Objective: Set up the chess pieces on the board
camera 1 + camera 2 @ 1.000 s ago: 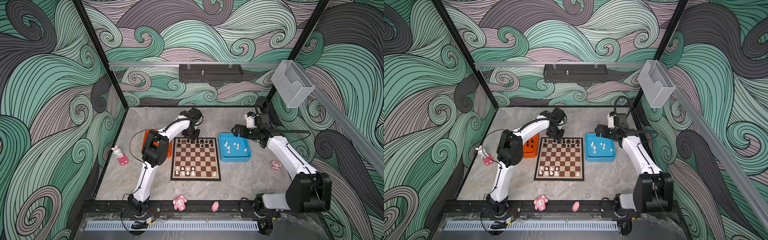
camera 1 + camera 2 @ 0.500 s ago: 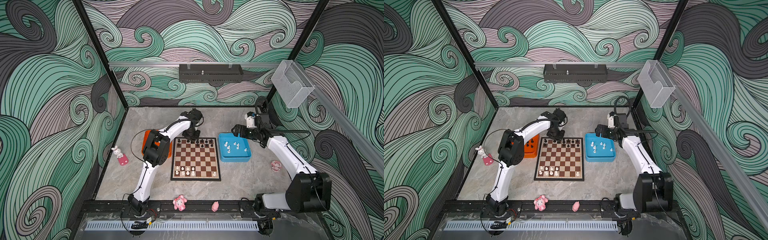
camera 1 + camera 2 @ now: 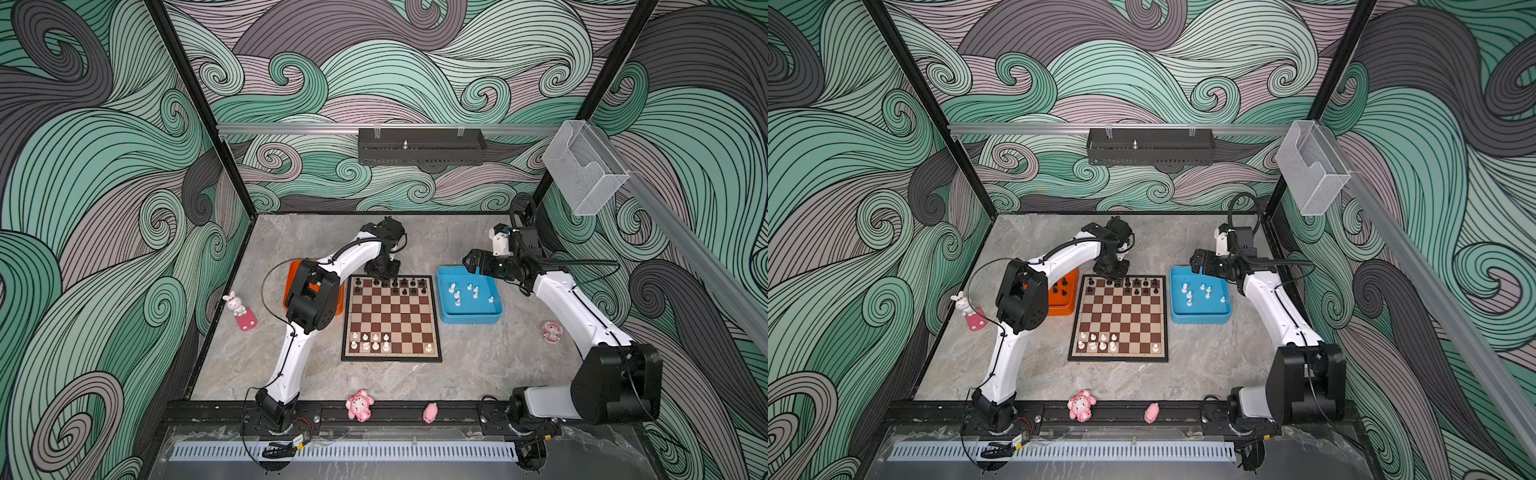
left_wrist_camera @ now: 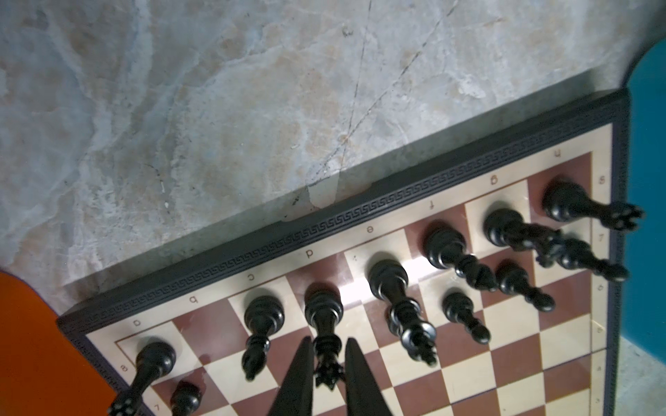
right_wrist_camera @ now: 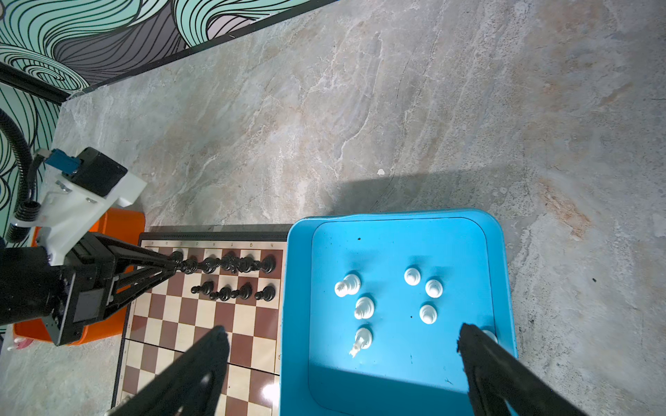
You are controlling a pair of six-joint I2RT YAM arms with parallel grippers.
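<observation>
At the black end of the board [image 4: 504, 324], the left gripper [image 4: 328, 340] is cut off by the picture's edge, and whether the crowned black piece [image 4: 322, 306] between its fingers is touched cannot be told. The orange tray [image 3: 1065, 306] left of the board is partly covered by the left arm. In the blue tray [image 5: 299, 288] right of the board, one white piece [image 5: 489, 334] is half hidden behind the right gripper [image 5: 342, 330].

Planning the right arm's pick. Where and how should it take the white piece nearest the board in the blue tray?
Likely by its slim upper body, from straight above: the white piece stands upright on the blue tray floor, clear of walls, with gaps beside it for the open right gripper.
</observation>
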